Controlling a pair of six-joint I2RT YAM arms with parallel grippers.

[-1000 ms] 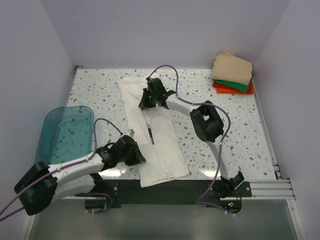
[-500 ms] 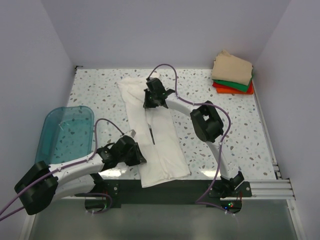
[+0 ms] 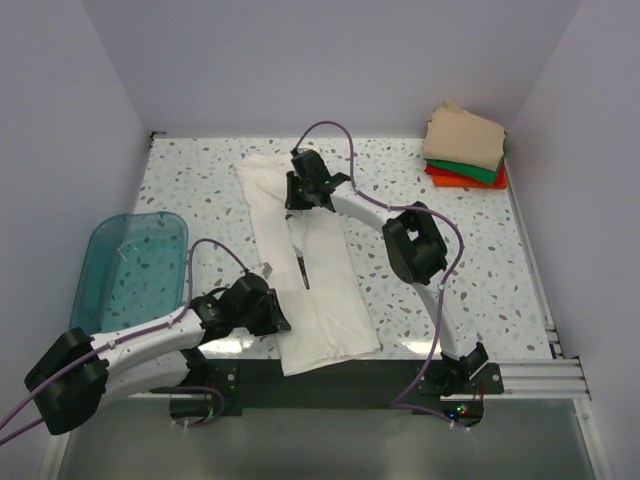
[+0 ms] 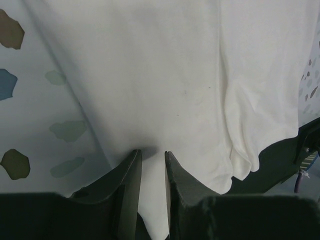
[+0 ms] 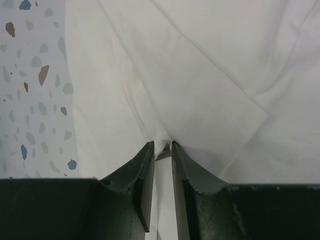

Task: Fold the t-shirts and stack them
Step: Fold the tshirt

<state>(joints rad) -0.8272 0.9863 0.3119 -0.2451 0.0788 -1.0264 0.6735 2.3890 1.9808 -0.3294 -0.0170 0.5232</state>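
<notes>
The white t-shirt point(image 3: 318, 275) lies folded into a long strip down the middle of the table. My left gripper point(image 3: 278, 315) is at the strip's near left edge. In the left wrist view it point(image 4: 152, 152) is slightly open over a fold of the white cloth point(image 4: 165, 75). My right gripper point(image 3: 302, 196) is low over the far part of the shirt. Seen from the right wrist, it point(image 5: 162, 145) has its jaws slightly parted, with a pucker of cloth point(image 5: 200, 90) lying between them. A tan tee point(image 3: 463, 138) tops a green one point(image 3: 475, 171) and an orange-red one point(image 3: 440, 178) at the far right corner.
A translucent teal bin point(image 3: 135, 262) sits at the left edge, beside the left arm. Purple walls close in the left, back and right sides. The dark base rail point(image 3: 520, 375) runs along the near edge, and the shirt's hem reaches it.
The right gripper has slid a little farther up the shirt and its jaws have parted from shut. The left gripper has stayed where it was, slightly open.
</notes>
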